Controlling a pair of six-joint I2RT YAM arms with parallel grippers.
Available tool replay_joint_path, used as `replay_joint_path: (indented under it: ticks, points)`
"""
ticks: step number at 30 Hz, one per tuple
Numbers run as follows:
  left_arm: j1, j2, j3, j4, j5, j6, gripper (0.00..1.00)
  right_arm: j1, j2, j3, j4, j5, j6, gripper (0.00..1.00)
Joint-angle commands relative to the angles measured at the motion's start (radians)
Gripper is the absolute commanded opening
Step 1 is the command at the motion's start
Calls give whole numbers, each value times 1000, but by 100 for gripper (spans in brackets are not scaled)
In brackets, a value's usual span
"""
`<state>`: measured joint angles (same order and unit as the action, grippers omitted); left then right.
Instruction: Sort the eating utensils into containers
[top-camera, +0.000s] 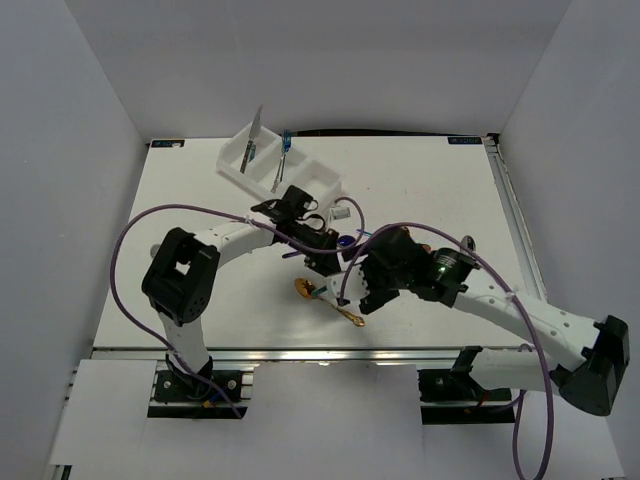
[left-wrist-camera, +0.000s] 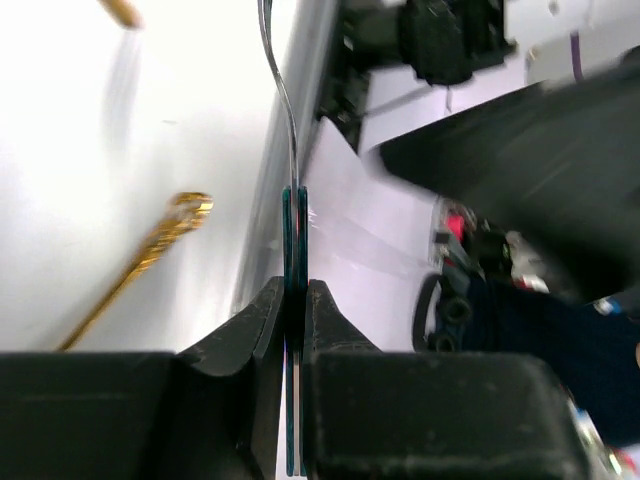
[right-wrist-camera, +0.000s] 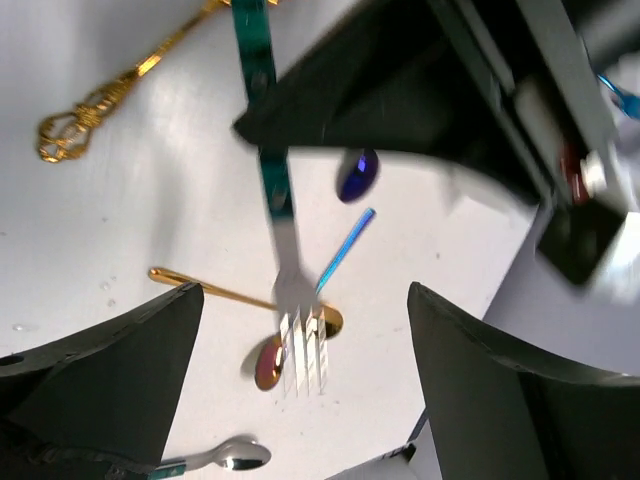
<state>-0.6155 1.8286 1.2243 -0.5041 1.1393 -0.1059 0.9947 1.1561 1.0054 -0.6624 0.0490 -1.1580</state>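
My left gripper (left-wrist-camera: 295, 290) is shut on the teal handle of a fork (left-wrist-camera: 294, 230). In the right wrist view the fork (right-wrist-camera: 297, 340) hangs tines-down above the table. My right gripper (right-wrist-camera: 303, 300) is open and empty, its fingers either side of the fork's tines. Under it lie a gold spoon (right-wrist-camera: 215, 289), a red spoon (right-wrist-camera: 266, 365), a blue spoon (right-wrist-camera: 356, 176) and a silver spoon (right-wrist-camera: 228, 458). An ornate gold utensil (right-wrist-camera: 90, 115) lies further off. The white tray (top-camera: 235, 160) stands at the back, with a few utensils (top-camera: 284, 147) in it. Both grippers, left (top-camera: 325, 262) and right (top-camera: 357, 292), meet mid-table.
The two arms are close together, the left gripper body (right-wrist-camera: 400, 90) right beside my right fingers. A gold utensil (left-wrist-camera: 165, 235) lies on the table near the left gripper. Purple cables (top-camera: 200, 212) loop over both arms. White walls enclose the table.
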Motion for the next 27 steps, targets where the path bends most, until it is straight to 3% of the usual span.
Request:
replay_joint_path:
  ticks: [1,5,7,9,13,15,20,22,23,27]
  points:
    - [97,-54,59,-14,-64,5,0,-86,-88,68,-25,-32,-22,89]
    - [204,-89,132,71,-156,-64,0,-206,-217,49,73,-87,46,89]
    - [267,-121,135,158,-225,-93,0,-276,-255,-16,211,-75,146,89]
    - [310,-137,124,324,-278,-167,0,-316,-288,-103,308,-14,233,89]
    - [420,-109,107,641,-415,-253,0,-419,-312,-178,348,-194,354,86]
    - [448,-63,139,680,-463,-273,0,-455,-325,-194,357,-253,392,78]
    - [496,96,312,740,-507,-295,0,-522,-375,-260,392,-334,445,22]
    - [500,175,393,742,-516,-290,0,-531,-389,-289,405,-333,454,11]
    - [500,198,420,742,-520,-278,0,-534,-392,-300,411,-328,460,0]
    - [500,300,495,740,-578,-261,0,-551,-406,-358,472,-314,494,0]
